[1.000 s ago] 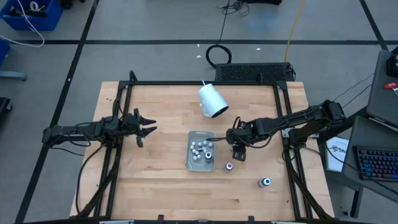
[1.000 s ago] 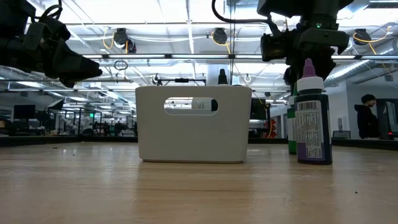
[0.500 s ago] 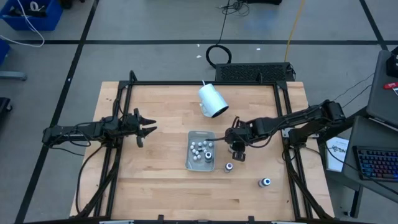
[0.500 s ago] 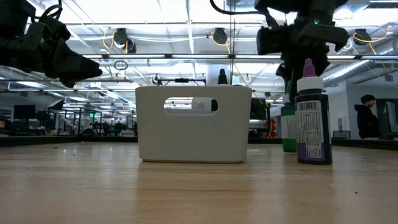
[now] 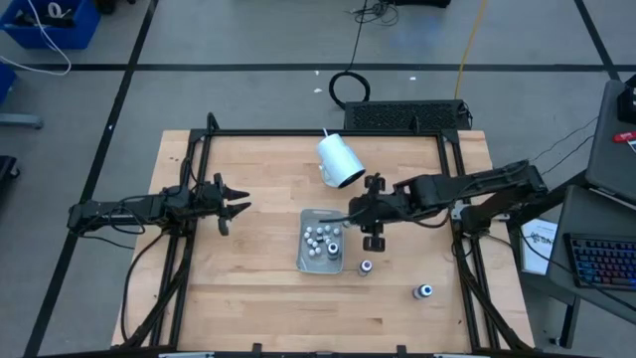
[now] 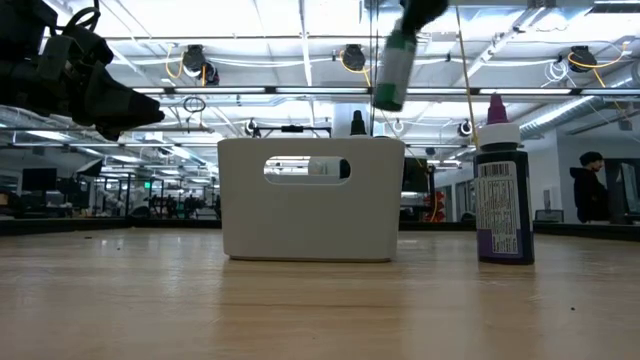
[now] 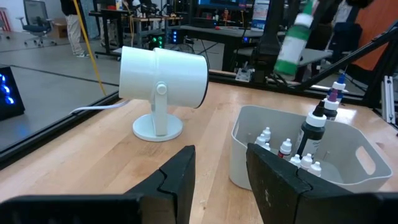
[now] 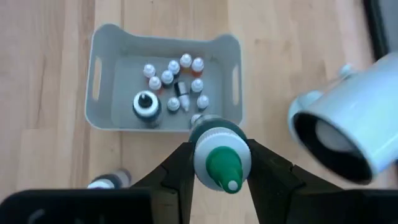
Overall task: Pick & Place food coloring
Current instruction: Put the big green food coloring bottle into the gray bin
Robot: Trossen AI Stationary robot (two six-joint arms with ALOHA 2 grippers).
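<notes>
West of the white bin point(image 5: 320, 244), well apart, the left gripper point(image 5: 236, 206) hovers, fingers spread. Just right of the bin, the right gripper point(image 8: 214, 169) clamps a green-capped food coloring bottle point(image 8: 219, 159) aloft.

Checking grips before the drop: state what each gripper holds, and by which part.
The right gripper holds a green-tipped food coloring bottle just below its cap, lifted near the tray. The left gripper holds nothing.
</notes>
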